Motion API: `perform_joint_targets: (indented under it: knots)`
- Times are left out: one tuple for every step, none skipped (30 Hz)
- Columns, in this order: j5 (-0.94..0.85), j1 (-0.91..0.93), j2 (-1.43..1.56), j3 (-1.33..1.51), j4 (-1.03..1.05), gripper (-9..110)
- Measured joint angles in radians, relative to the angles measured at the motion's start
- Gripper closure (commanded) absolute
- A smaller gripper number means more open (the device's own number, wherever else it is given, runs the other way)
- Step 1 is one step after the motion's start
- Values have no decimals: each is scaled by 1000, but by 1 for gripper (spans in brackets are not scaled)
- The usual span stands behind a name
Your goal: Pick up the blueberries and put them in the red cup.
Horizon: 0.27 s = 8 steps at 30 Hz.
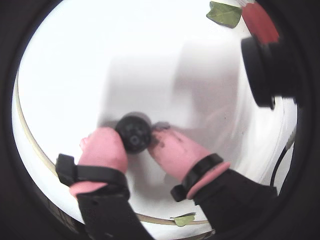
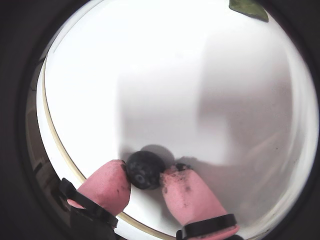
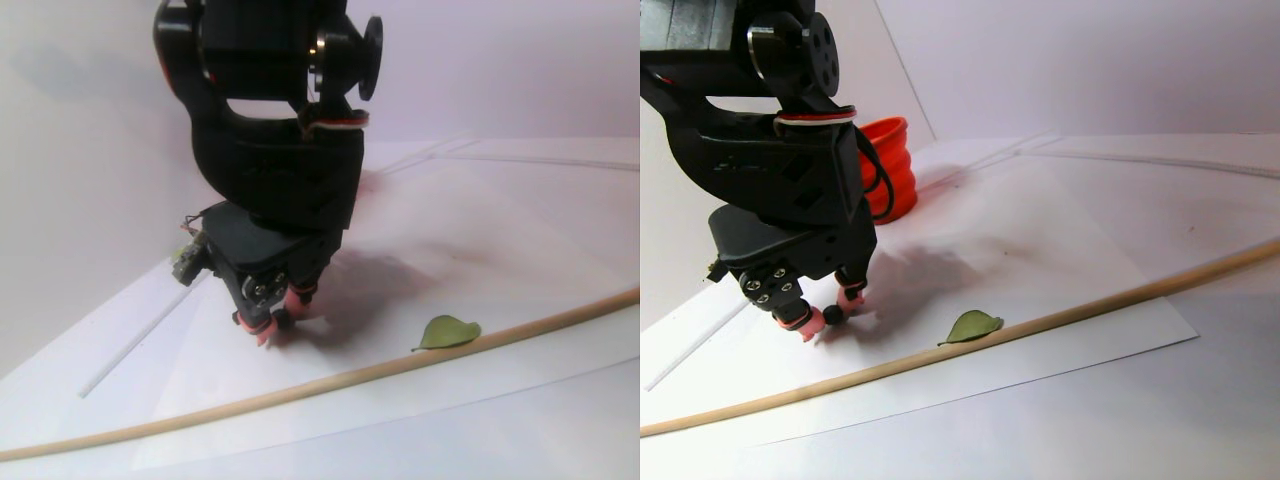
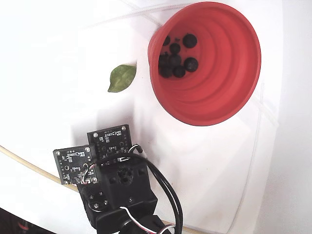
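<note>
Blueberry (image 1: 134,132) sits on the white counter (image 1: 150,60), right between the two pink-padded fingers (image 1: 102,150); same berry in the other wrist view (image 2: 145,170). Small, round, light, soft skin; likely squashes or rolls away if pinched hard or off-centre. Best hold is across its widest part, pads on opposite sides, light squeeze only. Dark smudges on the pink pads look like berry juice, though could be dirt.

Gripper (image 1: 134,137) is narrowed down around the berry. Both pads look to be touching its sides in the wrist views, but whether there is real squeeze or just contact, I cannot tell. Berry seems to rest on the counter, not lifted. In the stereo pair the fingertips (image 3: 262,325) are low at the surface, berry just visible in the right half (image 3: 832,314).

Red cup (image 4: 204,63) stands well apart from the arm, with several blueberries (image 4: 178,56) already inside. Green leaf (image 4: 121,78) lies just beside the cup rim; another leaf (image 3: 450,332) lies near a wooden rod (image 3: 300,392).
</note>
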Motion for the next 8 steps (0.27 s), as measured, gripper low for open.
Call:
perform_joint_targets:
  knots:
    - [0, 0, 6, 0, 0, 91]
    - [0, 0, 18, 0, 6, 91]
    - [0, 0, 32, 0, 12, 91]
    - [0, 0, 40, 0, 14, 91]
    - [0, 0, 49, 0, 15, 91]
    - [0, 0, 61, 5, 21, 91]
    - [0, 0, 75, 11, 29, 91]
    - [0, 0, 89, 17, 37, 91]
